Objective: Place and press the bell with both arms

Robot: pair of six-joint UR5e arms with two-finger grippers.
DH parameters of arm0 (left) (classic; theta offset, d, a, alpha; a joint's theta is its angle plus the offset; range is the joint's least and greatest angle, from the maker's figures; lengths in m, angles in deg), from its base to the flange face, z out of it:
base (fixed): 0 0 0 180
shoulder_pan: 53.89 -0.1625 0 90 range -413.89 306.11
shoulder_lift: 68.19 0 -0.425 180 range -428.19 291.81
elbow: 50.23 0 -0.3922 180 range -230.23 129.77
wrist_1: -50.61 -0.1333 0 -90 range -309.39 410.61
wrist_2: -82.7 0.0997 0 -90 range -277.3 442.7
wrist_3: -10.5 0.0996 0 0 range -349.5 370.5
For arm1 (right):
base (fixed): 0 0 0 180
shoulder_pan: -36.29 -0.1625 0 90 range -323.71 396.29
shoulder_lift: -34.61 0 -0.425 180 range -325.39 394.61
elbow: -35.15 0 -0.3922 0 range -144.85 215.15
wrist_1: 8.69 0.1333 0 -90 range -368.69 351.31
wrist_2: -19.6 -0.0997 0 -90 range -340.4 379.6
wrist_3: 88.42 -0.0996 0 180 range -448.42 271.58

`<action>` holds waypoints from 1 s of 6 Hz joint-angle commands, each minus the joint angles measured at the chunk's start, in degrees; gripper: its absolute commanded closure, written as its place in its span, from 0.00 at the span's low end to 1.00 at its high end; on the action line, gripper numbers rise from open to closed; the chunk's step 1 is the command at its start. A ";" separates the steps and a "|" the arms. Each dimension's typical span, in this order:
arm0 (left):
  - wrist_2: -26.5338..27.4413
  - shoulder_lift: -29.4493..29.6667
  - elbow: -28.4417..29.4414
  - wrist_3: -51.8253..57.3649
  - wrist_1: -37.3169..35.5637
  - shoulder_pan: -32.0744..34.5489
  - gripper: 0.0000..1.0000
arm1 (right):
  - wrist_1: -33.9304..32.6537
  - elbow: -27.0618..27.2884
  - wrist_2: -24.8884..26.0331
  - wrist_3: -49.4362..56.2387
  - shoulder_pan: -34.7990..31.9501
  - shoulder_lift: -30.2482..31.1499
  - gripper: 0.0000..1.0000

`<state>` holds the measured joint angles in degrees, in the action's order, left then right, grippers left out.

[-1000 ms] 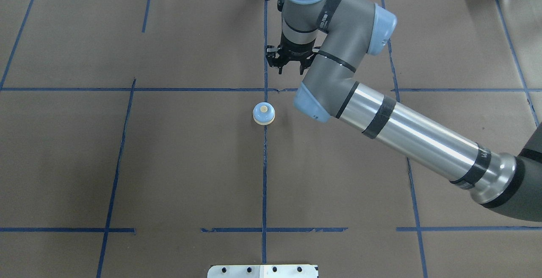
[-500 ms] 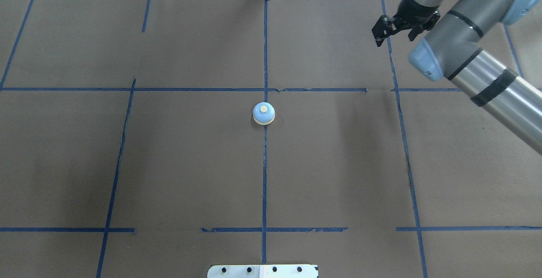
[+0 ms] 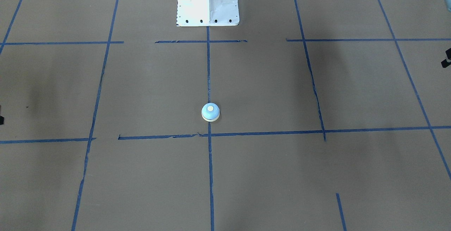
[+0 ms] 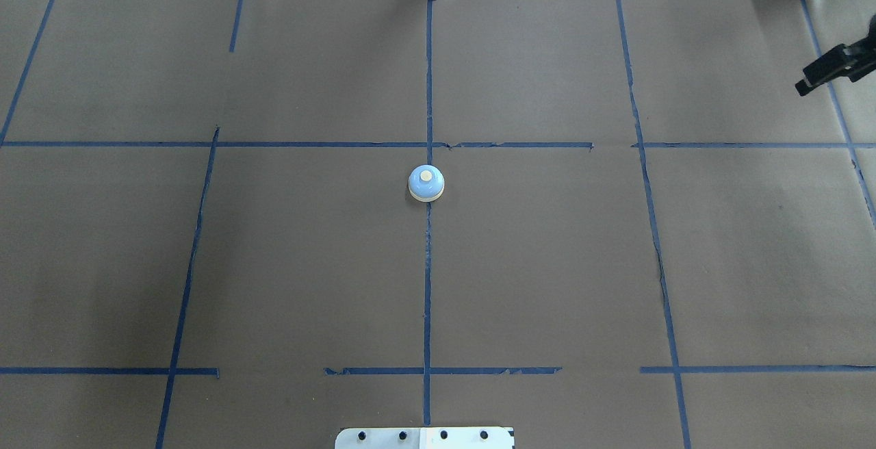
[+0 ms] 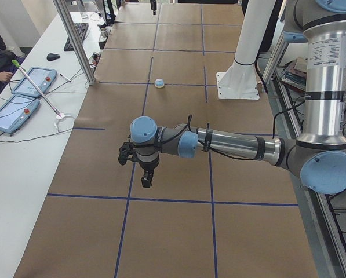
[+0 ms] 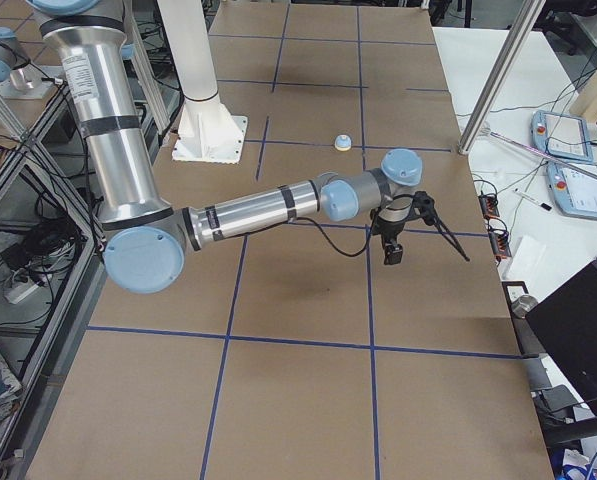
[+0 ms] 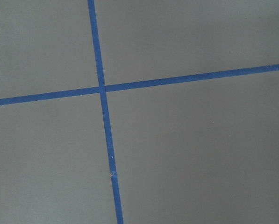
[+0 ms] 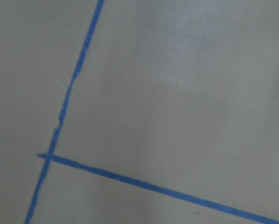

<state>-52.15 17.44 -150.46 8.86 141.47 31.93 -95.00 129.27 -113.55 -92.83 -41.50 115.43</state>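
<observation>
The light-blue bell (image 4: 426,183) with its cream button stands upright alone at the table's centre, on the middle tape line. It also shows in the front view (image 3: 210,112) and both side views (image 5: 159,83) (image 6: 344,143). My right gripper (image 4: 831,79) is at the overhead view's right edge, far from the bell, its fingers apart and empty. The right side view shows it (image 6: 393,255) pointing down over the paper. My left gripper (image 5: 145,180) hangs over the table's left end, far from the bell; only a sliver shows in the front view (image 3: 446,60), but the left side view shows it open and empty.
Brown paper with a blue tape grid covers the table (image 4: 274,264). The white pedestal base (image 3: 208,2) stands at the robot's edge. A side desk with tablets (image 5: 28,87) and a metal post (image 5: 74,40) lie beyond the far edge.
My right arm has swung from just beyond the bell at centre out to the right edge. The bell has not moved.
</observation>
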 commanded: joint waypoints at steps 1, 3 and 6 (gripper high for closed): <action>0.72 -4.49 -0.67 0.76 0.80 3.12 0.00 | 0.09 1.24 -0.97 8.36 -7.44 9.95 0.00; 0.81 -5.56 -0.14 0.50 1.07 3.12 0.00 | 0.26 1.24 -1.33 7.40 -7.55 11.81 0.00; 0.99 -8.64 -0.67 0.67 1.07 3.04 0.00 | 0.70 1.86 -1.33 4.24 -7.46 12.61 0.00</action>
<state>-51.10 9.45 -151.04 9.50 142.49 34.99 -94.42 130.96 -114.85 -87.57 -49.02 127.86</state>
